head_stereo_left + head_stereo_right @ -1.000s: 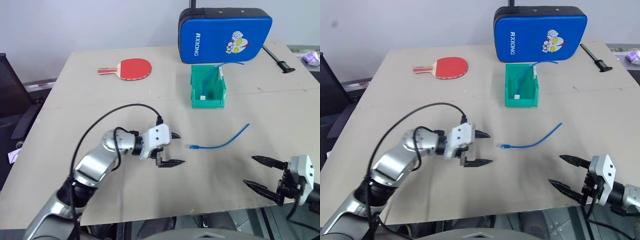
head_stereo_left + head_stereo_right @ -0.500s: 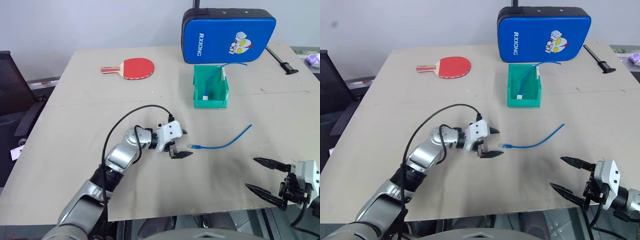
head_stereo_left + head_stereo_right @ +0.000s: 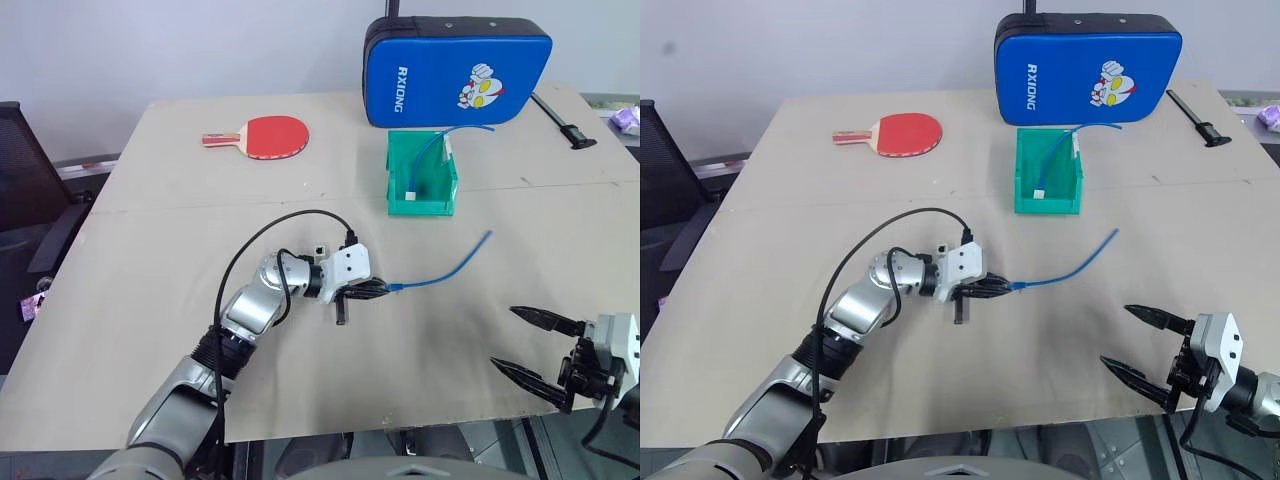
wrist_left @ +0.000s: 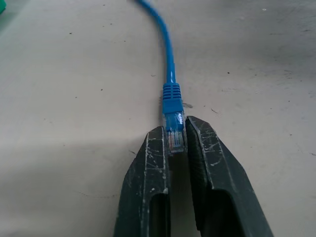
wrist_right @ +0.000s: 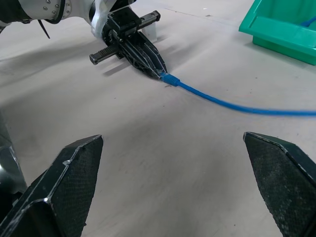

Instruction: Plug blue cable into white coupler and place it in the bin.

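At frame centre, my left pincer (image 3: 382,289) clamps the clear plug of the blue cable (image 3: 445,272) on the table (image 3: 150,250); my right pincer (image 3: 528,343) gapes, lower right.

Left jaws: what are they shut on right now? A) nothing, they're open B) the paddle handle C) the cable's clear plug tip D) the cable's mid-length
C: the left gripper pinches the clear plug end of the blue cable, the rest of which trails away over the table.
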`<state>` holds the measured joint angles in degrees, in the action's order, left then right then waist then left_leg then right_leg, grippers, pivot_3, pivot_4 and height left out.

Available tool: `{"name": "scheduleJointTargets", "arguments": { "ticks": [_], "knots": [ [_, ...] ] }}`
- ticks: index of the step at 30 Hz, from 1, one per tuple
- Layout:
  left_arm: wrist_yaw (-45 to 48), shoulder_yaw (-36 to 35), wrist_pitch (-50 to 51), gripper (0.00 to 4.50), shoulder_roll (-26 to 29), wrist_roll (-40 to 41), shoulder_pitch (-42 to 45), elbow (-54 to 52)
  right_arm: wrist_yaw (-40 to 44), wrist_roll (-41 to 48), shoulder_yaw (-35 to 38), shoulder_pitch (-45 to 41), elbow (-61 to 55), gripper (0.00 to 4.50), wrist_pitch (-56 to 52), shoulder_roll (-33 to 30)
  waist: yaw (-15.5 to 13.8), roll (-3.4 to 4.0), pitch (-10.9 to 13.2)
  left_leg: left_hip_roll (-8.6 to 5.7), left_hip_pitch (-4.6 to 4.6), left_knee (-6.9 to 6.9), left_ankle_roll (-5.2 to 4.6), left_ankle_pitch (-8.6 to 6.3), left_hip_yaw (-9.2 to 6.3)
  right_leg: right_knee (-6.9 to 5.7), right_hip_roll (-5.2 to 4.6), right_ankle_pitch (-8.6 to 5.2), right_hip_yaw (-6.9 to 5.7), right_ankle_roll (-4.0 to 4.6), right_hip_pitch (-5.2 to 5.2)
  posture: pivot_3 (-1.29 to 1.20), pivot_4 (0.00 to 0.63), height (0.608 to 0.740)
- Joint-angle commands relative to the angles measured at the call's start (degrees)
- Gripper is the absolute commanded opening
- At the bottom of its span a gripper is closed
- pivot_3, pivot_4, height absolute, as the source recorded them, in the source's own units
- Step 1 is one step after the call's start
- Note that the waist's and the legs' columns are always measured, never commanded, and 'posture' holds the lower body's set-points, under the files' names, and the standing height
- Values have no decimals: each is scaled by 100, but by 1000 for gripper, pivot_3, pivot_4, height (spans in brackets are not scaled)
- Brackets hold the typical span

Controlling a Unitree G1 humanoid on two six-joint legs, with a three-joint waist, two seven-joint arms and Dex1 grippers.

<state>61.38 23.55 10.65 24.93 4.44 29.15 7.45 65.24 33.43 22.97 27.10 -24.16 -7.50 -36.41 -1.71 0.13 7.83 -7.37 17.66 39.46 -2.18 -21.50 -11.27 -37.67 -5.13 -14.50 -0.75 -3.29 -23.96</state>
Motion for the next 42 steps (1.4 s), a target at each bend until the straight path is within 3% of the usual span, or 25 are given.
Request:
{"name": "scheduleJointTargets", "arguments": {
  "ticks": [1,8,11,14,22,33,42],
  "knots": [
    [83,10,-22,92,-34,-14,40,-102,-34,135,40,-27,-161,4500,-15,-66,-1,0,0,0,0,0,0,0,0,0,0,0,0,0,0,0,150,740],
    [72,-391,380,92,-314,614,3,-448,-741,625,-238,-184,-574,4500,-779,147,-11,0,0,0,0,0,0,0,-2,-1,0,0,-1,0,0,0,150,740],
    [-108,-781,1103,92,-655,1318,-28,-843,-1037,1510,-716,56,-1126,4500,-1863,69,-33,-1,0,1,5,1,0,0,-2,-1,0,0,-1,0,-3,0,150,740],
    [-319,-1127,1888,92,-921,1991,-48,-1213,-1578,1782,-1091,-206,-1352,4500,-2355,167,-40,-1,1,2,6,4,0,0,-3,1,1,0,0,0,-3,0,150,740],
    [-446,-1842,3291,92,-1140,3674,-73,-1835,-3624,3748,-1305,-2214,-1101,4500,-3014,1229,45,-9,-1,1,-2,7,0,0,-5,-12,4,2,4,0,-3,0,150,740],
    [-658,-2136,4213,92,-1067,4849,-82,-2114,-3662,4449,-1228,-2853,-920,4500,-3010,1301,107,-8,-1,0,5,10,0,0,-6,11,10,2,3,0,-7,0,150,740],
    [-942,-2196,4340,0,-1058,5101,-59,-2083,-3462,4440,-1235,-2977,-917,165,-3002,1167,95,-8,-2,0,4,10,0,0,-4,0,10,2,8,0,-11,0,150,740]
  ]
}}
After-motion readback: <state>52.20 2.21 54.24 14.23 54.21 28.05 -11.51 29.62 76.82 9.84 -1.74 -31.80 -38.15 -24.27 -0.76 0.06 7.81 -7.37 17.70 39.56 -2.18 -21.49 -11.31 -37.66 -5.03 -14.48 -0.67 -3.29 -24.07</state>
